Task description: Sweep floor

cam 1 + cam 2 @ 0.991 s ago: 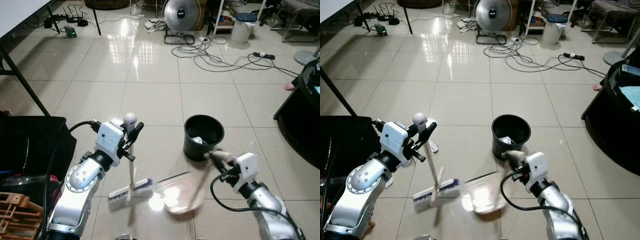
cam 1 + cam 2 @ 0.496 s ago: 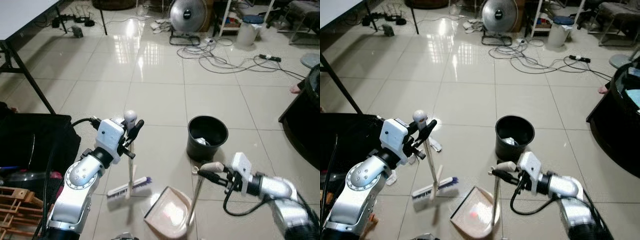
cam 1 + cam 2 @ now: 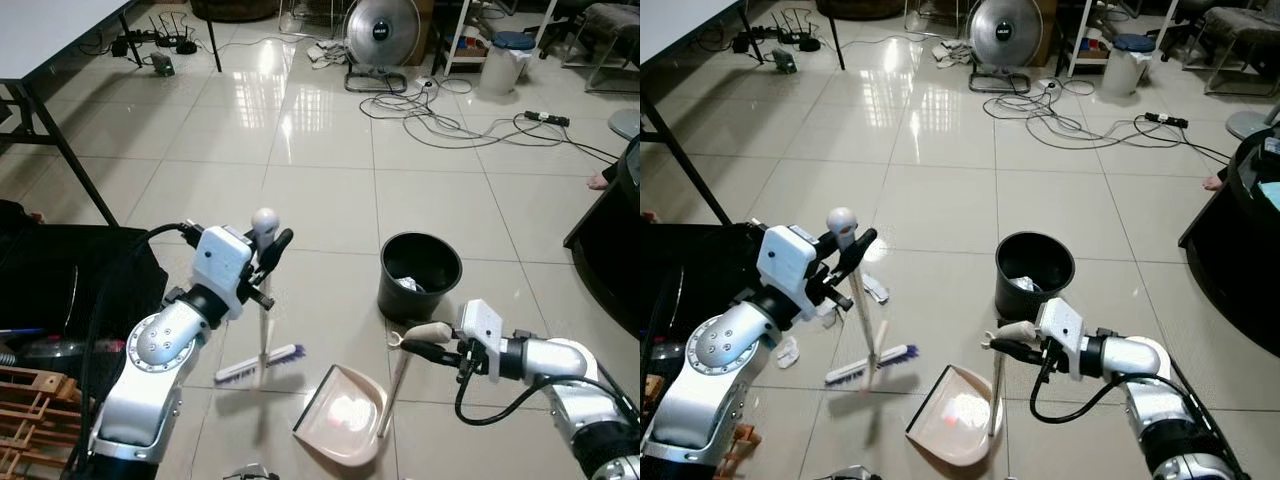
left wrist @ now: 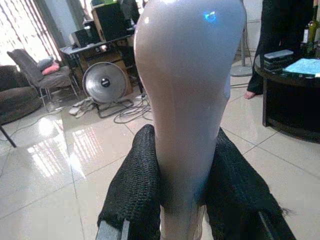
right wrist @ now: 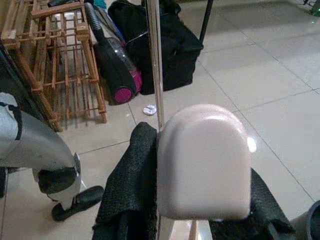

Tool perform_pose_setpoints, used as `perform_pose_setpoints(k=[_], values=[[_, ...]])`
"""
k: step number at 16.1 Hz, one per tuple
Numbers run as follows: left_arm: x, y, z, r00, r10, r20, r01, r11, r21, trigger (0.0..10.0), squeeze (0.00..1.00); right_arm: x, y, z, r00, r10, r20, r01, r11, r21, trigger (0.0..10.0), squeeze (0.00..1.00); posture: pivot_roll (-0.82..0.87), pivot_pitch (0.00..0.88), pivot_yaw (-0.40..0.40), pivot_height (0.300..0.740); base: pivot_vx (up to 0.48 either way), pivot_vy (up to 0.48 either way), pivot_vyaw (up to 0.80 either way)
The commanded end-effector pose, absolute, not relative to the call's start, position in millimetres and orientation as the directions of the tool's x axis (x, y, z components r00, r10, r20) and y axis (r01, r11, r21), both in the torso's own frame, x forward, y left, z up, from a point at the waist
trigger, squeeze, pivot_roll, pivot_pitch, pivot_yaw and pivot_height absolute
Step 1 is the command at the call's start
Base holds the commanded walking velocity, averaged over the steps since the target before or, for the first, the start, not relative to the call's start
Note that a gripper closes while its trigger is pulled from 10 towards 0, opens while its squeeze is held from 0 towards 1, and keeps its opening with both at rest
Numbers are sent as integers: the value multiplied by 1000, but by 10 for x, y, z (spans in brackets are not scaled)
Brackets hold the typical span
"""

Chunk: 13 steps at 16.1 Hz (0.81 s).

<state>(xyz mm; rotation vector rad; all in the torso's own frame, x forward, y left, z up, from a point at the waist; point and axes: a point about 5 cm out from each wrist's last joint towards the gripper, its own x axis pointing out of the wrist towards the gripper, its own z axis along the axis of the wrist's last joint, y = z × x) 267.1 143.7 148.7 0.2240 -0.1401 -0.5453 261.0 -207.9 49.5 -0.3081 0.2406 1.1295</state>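
Presently catalogued, glossy tiled floor (image 3: 300, 150). Left gripper (image 3: 268, 250): raised over the floor at the robot's left, fingers (image 4: 137, 185) closed tight on the pale rounded top of the broom (image 3: 262, 330) handle, knob protruding just above the fingers. Broom: near upright, slightly tilted, bristle head (image 3: 258, 364) down on the tile below and just ahead of the gripper. Right gripper (image 3: 418, 341): low at the robot's right, pointing toward the left, fingers (image 5: 130, 175) clamped either side of the cream end of the dustpan (image 3: 345, 428) handle. Dustpan: pink-beige pan lying on the floor below and to the left of that gripper, handle rising up from it to the grip, close beside the broom head. Black bin (image 3: 419, 276): standing just beyond the right gripper, some white rubbish inside. Further back: standing fan (image 3: 380, 30), tangle of cables (image 3: 440, 115), white container with blue lid (image 3: 498, 60). At the left: black bag (image 3: 60, 280), table leg (image 3: 70, 160), wooden rack (image 3: 30, 420) at the near corner.
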Motion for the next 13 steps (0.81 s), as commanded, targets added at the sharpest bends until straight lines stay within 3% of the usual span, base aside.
perform_pose_setpoints(k=[1, 3, 7, 13], values=[[2673, 1412, 1591, 839, -533, 107, 491, 827, 274, 10000, 0, 2595, -2154, 477, 387, 837, -387, -920, 375, -110, 10000, 227, 103, 68, 39, 740, 0, 0, 0], [2673, 1408, 1589, 841, -532, 100, 491, 827, 272, 10000, 0, 2607, -2215, 473, 411, 824, -391, -910, 399, -115, 10000, 1000, 102, 66, 40, 740, 0, 0, 0], [2694, 1407, 1586, 838, -537, 95, 497, 825, 270, 10000, 0, 2640, -2414, 547, 490, 792, -365, -871, 467, -154, 10000, 1000, 100, 67, 46, 740, 0, 0, 0], [2731, 1415, 1598, 835, -541, 99, 502, 823, 265, 10000, 0, 2615, -2573, 665, 450, 814, -366, -893, 414, -175, 10000, 1000, 88, 59, 45, 740, 0, 0, 0]])
